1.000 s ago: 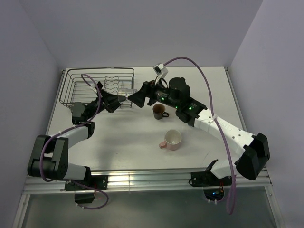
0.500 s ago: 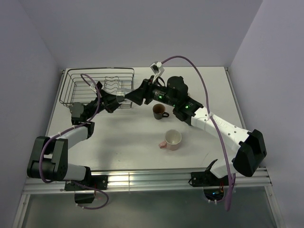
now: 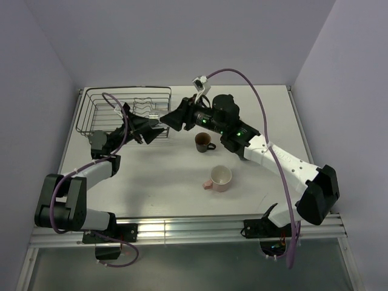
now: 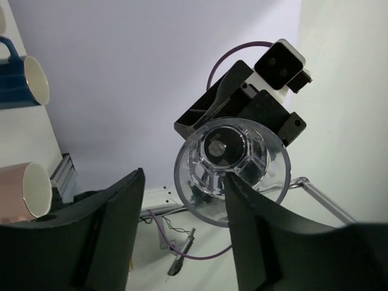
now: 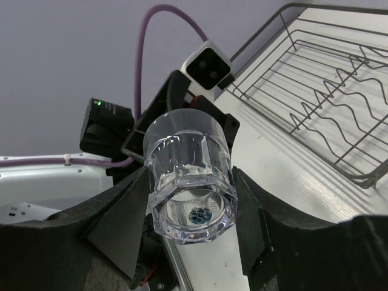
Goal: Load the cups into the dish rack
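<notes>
Caught mid-handover, aloft just beside the dish rack [image 3: 127, 88]: clear glass tumbler [image 5: 189, 176] pinched in the right gripper [image 5: 189, 206], left gripper [image 4: 185, 206] spread, gripping nothing. Called next for backing the left away, then lowering the tumbler into the rack
</notes>
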Action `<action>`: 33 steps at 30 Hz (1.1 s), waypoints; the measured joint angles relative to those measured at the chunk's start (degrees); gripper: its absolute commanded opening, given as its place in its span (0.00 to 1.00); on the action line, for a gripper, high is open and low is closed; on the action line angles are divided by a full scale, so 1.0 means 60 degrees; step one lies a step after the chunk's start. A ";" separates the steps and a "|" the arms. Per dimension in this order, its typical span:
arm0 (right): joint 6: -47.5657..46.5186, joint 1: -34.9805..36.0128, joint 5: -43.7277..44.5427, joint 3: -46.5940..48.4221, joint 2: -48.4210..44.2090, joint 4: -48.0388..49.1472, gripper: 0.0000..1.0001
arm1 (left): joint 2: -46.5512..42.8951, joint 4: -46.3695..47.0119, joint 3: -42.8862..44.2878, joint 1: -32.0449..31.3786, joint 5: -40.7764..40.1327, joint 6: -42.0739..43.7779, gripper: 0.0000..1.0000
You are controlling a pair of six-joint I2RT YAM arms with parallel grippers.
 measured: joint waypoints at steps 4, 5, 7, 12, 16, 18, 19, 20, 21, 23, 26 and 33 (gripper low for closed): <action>-0.0226 0.0015 0.0419 0.0601 0.0015 -0.0758 0.00 | -0.0331 -0.0160 0.0047 0.0149 -0.0055 0.0984 0.69; -0.0291 0.0029 0.0517 0.0765 0.0018 -0.0889 0.00 | -0.0514 -0.0437 0.0146 0.0229 -0.0087 0.1402 0.69; -0.0444 0.0040 0.0816 0.1224 0.0080 -0.1242 0.00 | -0.1133 -0.1982 0.0605 0.0382 -0.0255 0.2612 0.70; -0.0772 -0.0007 0.1800 0.2779 0.0790 -0.2051 0.00 | -0.2594 -0.8062 0.3024 0.0692 -0.2138 0.6539 0.72; -0.1162 -0.0084 0.2805 0.4758 0.2222 -0.3264 0.00 | -0.3257 -1.1894 0.4874 0.0721 -0.4368 0.9027 0.70; -0.1337 -0.0117 0.3198 0.5778 0.3151 -0.3945 0.00 | -0.3592 -1.3274 0.5402 0.0718 -0.5351 0.9996 0.70; -0.1432 -0.0120 0.3424 0.6430 0.3712 -0.4390 0.00 | -0.3723 -1.3766 0.5523 0.0718 -0.5737 1.0338 0.70; -0.1523 -0.0120 0.3606 0.7056 0.4324 -0.4754 0.00 | -0.3829 -1.4152 0.5577 0.0718 -0.5992 1.0604 0.70; -0.1610 -0.0124 0.3748 0.7606 0.4856 -0.5187 0.00 | -0.3920 -1.4546 0.5581 0.0718 -0.6262 1.0863 0.70; -0.1778 -0.0138 0.4025 0.8739 0.5982 -0.5872 0.00 | -0.4018 -1.5344 0.5577 0.0714 -0.6692 1.1318 0.70; -0.2029 -0.0138 0.4320 0.9847 0.7297 -0.6670 0.00 | -0.4058 -1.6178 0.5515 0.0718 -0.7173 1.1788 0.70; -0.2594 -0.0138 0.4674 1.0324 0.8597 -0.7442 0.00 | -0.4517 -1.7190 0.5326 0.0714 -0.7701 1.2495 0.71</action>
